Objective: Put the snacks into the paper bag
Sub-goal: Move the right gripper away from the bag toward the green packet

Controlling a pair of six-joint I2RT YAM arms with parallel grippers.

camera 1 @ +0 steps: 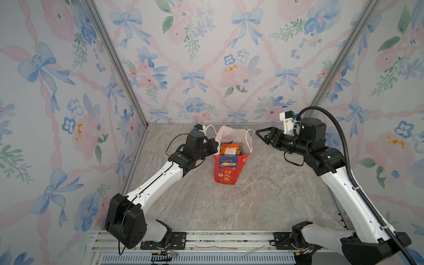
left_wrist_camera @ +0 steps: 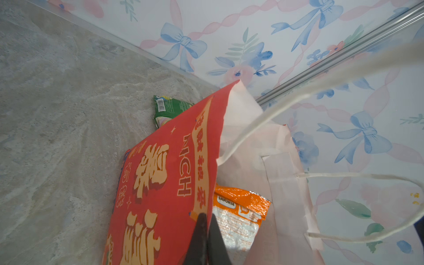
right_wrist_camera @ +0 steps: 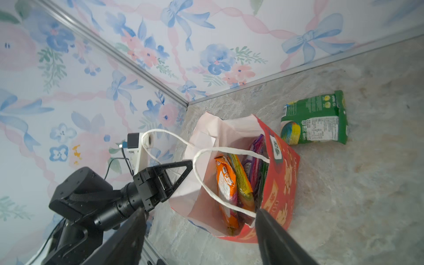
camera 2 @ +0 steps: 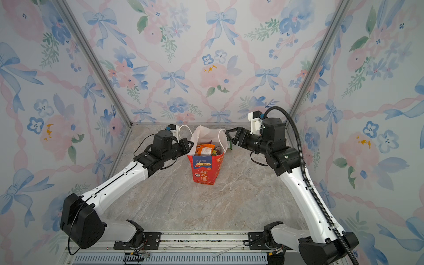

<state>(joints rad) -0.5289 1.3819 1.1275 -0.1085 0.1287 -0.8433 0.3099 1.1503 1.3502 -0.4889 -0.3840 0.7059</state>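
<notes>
Red paper bag (camera 1: 226, 169): tall, white inside, gold characters + blue label panel on front. Stands upright mid-back of the grey marble-look tabletop (camera 1: 229, 206), mouth open.
Snacks in bag: crinkly orange packet (right_wrist_camera: 226, 185), yellow-green packet (right_wrist_camera: 243, 181) and purple packet (right_wrist_camera: 254, 160) stand on edge inside; others hidden underneath.
Snack left out: flat green plastic packet (right_wrist_camera: 316, 119), on the tabletop just behind the bag, near the back wall, apart from it.
Left gripper (left_wrist_camera: 205, 216): jaws closed on the bag's side rim, one finger inside, one outside; props the mouth open.
Right gripper (camera 1: 261, 137): jaws spread wide, empty, up beside the bag's right rim.
Progress (est.): nearly done, only the green packet seen outside.
Step in hand (est.): right arm goes for the green packet.
How to do it well: reach round the bag's right side, not across the mouth; the white cord handles (left_wrist_camera: 344, 175) loop out and could snag a finger.
Grip tip: packet lies flat and slippery, so come straight down and pinch across its narrow width or a sealed edge.
Drop tip: carry above the rim, release over the gap beside the purple packet.
Risk: light bag may tip if bumped; the left pinch is what steadies it.
</notes>
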